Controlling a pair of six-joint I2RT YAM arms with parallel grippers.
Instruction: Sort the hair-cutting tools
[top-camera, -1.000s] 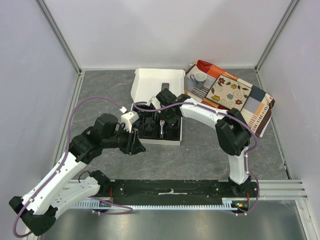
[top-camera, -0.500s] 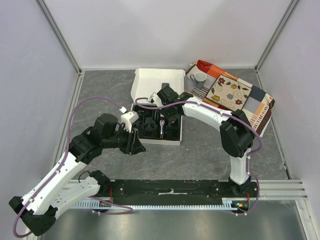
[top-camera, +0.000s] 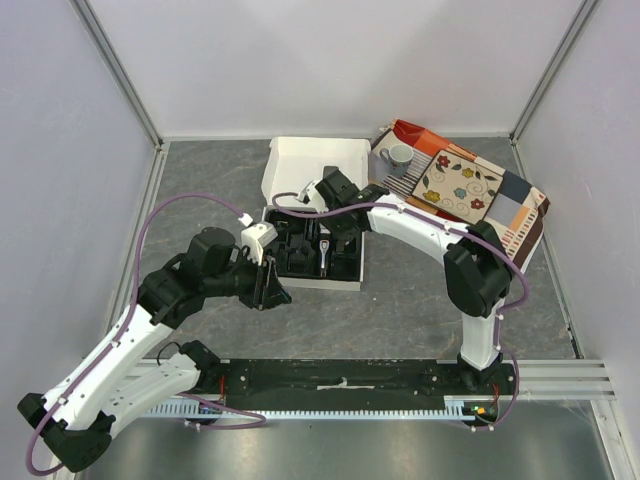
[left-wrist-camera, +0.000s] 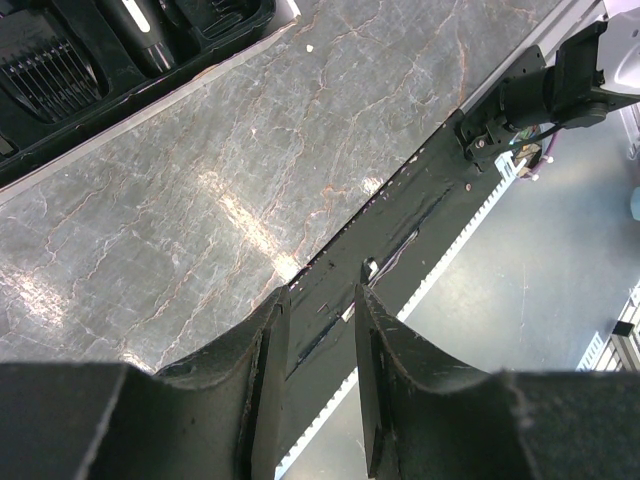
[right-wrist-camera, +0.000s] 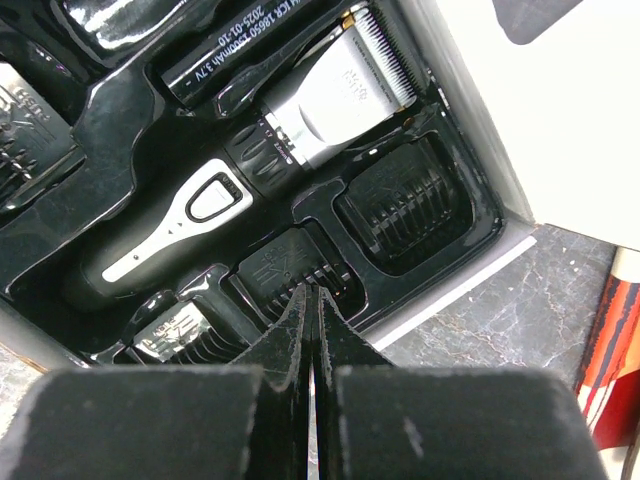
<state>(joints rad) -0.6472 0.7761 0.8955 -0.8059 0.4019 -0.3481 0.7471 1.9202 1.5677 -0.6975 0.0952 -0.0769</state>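
The right gripper (right-wrist-camera: 311, 292), closed on nothing, has drawn back slightly from the hair clipper (right-wrist-camera: 245, 170) lying in its black tray (right-wrist-camera: 105, 140), so this placing seems finished.

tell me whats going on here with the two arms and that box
Two robot arms are sorting a hair-clipper kit. The right claw, shut and empty, hangs over the black tray inside the open white box, above a comb attachment next to the clipper, which lies in its slot. The left claw is open and holds nothing, poised over bare table beside the tray.
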